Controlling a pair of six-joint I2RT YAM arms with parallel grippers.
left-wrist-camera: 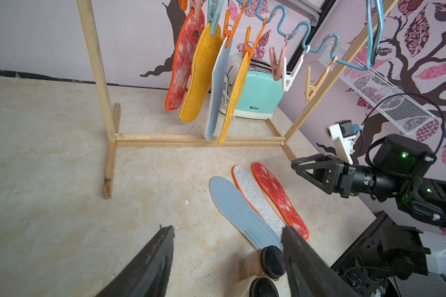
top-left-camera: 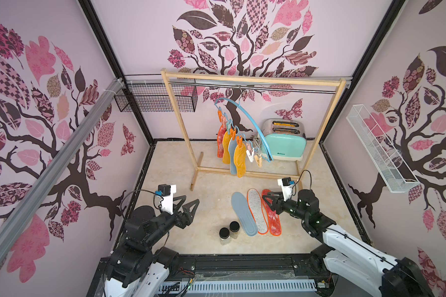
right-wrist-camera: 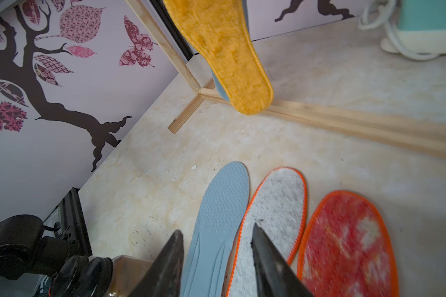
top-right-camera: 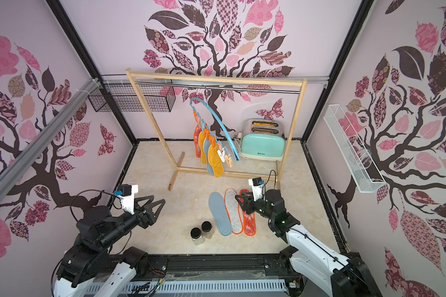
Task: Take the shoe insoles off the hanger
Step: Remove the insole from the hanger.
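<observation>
We are taking the wooden frame [top-left-camera: 177,120] as our marker. The hanger [top-left-camera: 254,125] is hanging tilted from the frame's metal rail, between its two posts. Four of the shoe insoles are dangling from its pins in a close row: a red mottled one [top-left-camera: 220,140], a yellow one [top-left-camera: 226,147], a grey-blue one [top-left-camera: 232,154] and a second yellow one [top-left-camera: 240,159]. Just beside them, the empty clothespins [top-left-camera: 252,154] are hanging toward the frame's right post.

Three more insoles are lying flat on the table [top-left-camera: 178,167] in front of the frame's base bar, side by side: a grey-blue insole [top-left-camera: 243,213], a speckled felt insole [top-left-camera: 257,210] and a red insole [top-left-camera: 272,216].

The right gripper [top-left-camera: 267,199] is hovering over the toe end of the red insole, in front of the frame's right foot, with its jaws parted and gripping nothing. The left gripper [top-left-camera: 191,199] is hovering in front of the frame's left foot, with its jaws wide apart and empty.

Behind the frame a mint toaster [top-left-camera: 285,140] is standing. Well in front of the frame, two black-lidded jars [top-left-camera: 229,232] are standing together.
</observation>
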